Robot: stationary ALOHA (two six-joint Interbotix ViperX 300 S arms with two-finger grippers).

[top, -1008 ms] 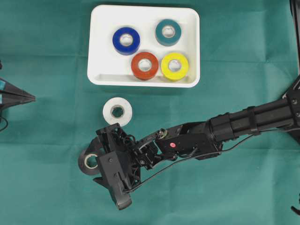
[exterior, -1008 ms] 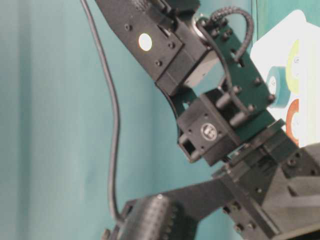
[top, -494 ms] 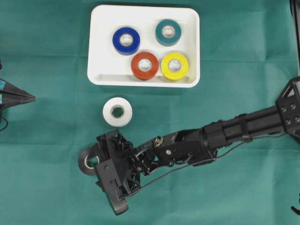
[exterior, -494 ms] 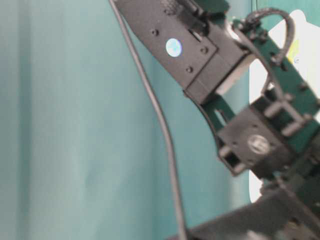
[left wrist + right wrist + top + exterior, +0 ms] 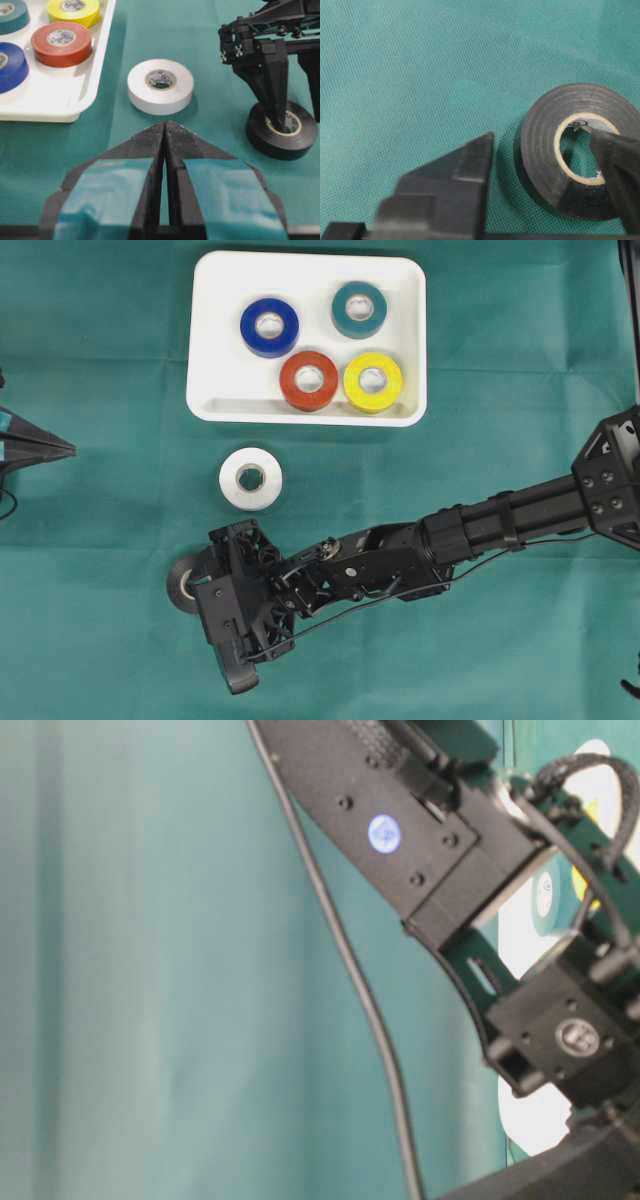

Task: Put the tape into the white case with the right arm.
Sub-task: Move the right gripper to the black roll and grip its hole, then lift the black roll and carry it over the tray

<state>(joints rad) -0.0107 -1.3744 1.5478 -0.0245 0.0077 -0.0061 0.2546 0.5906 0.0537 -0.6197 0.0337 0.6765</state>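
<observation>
While the white case (image 5: 308,337) sits flat on the green surface (image 5: 100,490), it holds 4 tape rolls: blue roll (image 5: 269,327), teal roll (image 5: 359,308), red roll (image 5: 309,380) & yellow roll (image 5: 373,382), the last two touching each other by the case's near rim. Outside the case lie 2 more: white roll (image 5: 250,479) just below the case, & black roll (image 5: 186,585) further below the case, to the left, mostly hidden in the overhead view under the right hand (image 5: 545,145). So 6 rolls total, 1 case, 2 arms.

The right wrist view shows what overhead can't: one finger tip is down in the black roll's core, the other stands outside its wall w/ a gap left, so the fingers straddle the wall, apart, not clamped. The left wrist view confirms a finger in the core. The black roll lies flat on the surface, well apart from the case.

The left hand (image 5: 164,131), w/ light-blue bands, sits well left of the case, fingers pressed together, holding nothing. The table-level view shows only the right arm close up, w/ a bit of case behind.
</observation>
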